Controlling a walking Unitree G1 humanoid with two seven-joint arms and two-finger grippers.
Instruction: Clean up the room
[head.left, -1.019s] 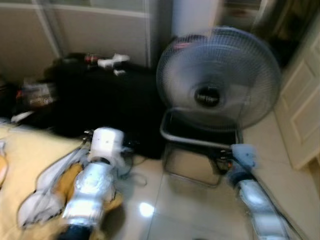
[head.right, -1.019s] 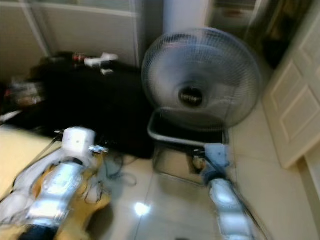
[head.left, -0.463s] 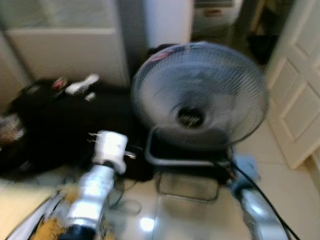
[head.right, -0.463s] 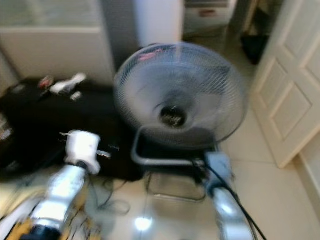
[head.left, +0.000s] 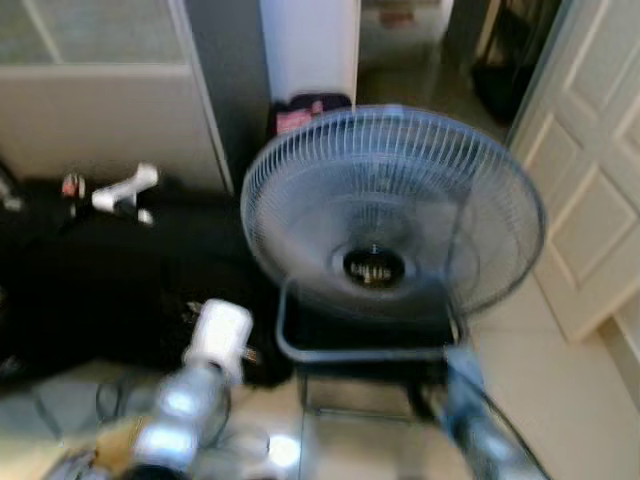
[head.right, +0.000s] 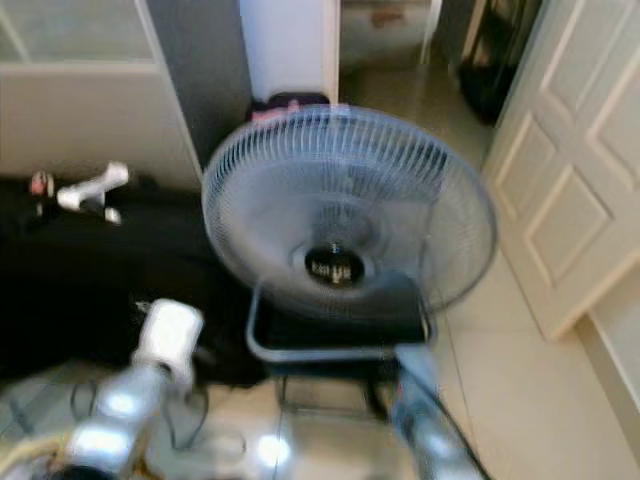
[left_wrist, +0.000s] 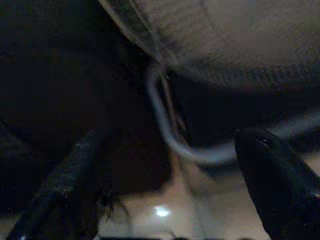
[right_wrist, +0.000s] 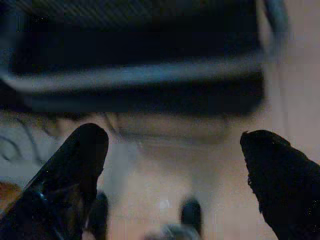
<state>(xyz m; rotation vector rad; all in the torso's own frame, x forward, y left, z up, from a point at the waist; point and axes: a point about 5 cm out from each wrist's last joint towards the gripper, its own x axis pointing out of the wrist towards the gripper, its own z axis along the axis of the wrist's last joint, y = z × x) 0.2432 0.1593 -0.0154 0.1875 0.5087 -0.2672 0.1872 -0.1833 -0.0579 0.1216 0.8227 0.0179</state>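
A large floor fan (head.left: 392, 213) with a round wire cage stands on a tubular base (head.left: 360, 352) on the tiled floor straight ahead. My left arm (head.left: 195, 385) reaches forward at the lower left, my right arm (head.left: 470, 420) at the lower right, both short of the fan. In the left wrist view the left gripper (left_wrist: 172, 187) is open, its fingers (left_wrist: 70, 175) spread before the fan's curved base tube (left_wrist: 165, 127). In the right wrist view the right gripper (right_wrist: 175, 170) is open, pointing at the dark base (right_wrist: 140, 75), with nothing held.
A black bag or covered heap (head.left: 110, 270) lies at the left with small white items (head.left: 122, 188) on it. Cables (head.left: 120, 400) trail on the floor beside my left arm. A white panelled door (head.left: 590, 190) stands at the right, a wall and pillar (head.left: 308, 45) behind.
The whole picture has shifted: the camera has moved up and toward the fan, which now sits lower and more central. The yellow surface at the lower left has mostly left view.
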